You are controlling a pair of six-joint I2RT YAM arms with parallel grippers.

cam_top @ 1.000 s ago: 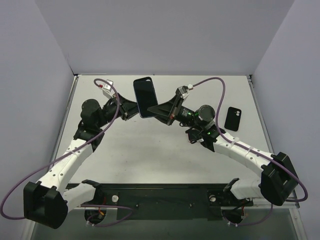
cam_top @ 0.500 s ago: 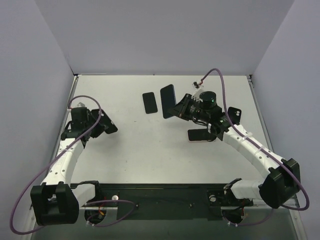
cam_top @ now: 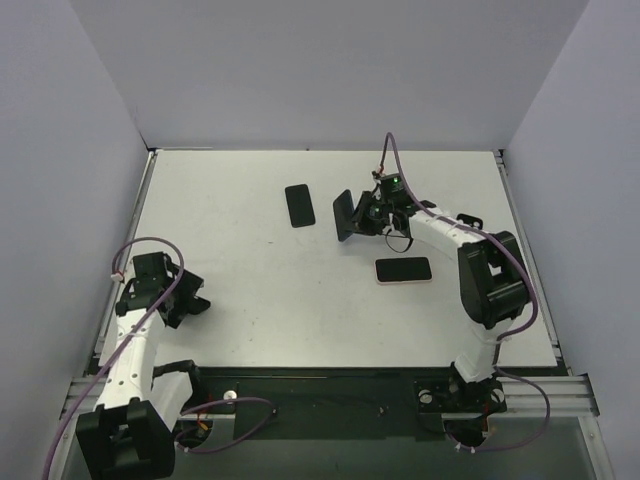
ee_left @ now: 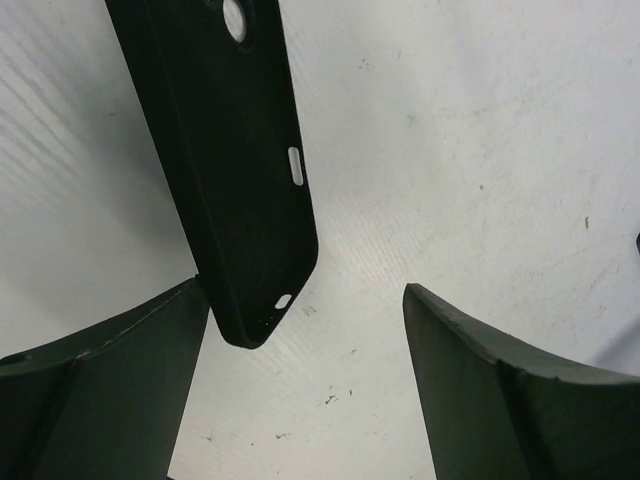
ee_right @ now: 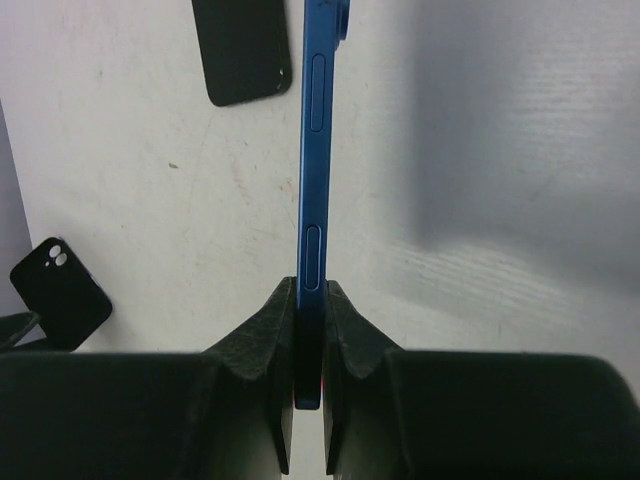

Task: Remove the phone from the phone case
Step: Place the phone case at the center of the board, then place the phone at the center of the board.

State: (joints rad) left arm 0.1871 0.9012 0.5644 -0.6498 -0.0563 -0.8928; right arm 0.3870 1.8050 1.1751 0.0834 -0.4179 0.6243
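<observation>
Phone (ee_right: 312,130), blue-edged only in the right wrist view, sits clamped in right pincer (ee_right: 310,290); left pincer (ee_left: 305,290) gapes apart.

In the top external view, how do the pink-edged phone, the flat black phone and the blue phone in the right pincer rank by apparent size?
1. Pink-edged phone, longest.
2. Black phone, slightly shorter.
Unranked: blue phone in the right pincer; it is tilted and off the table, nearer the camera.
</observation>
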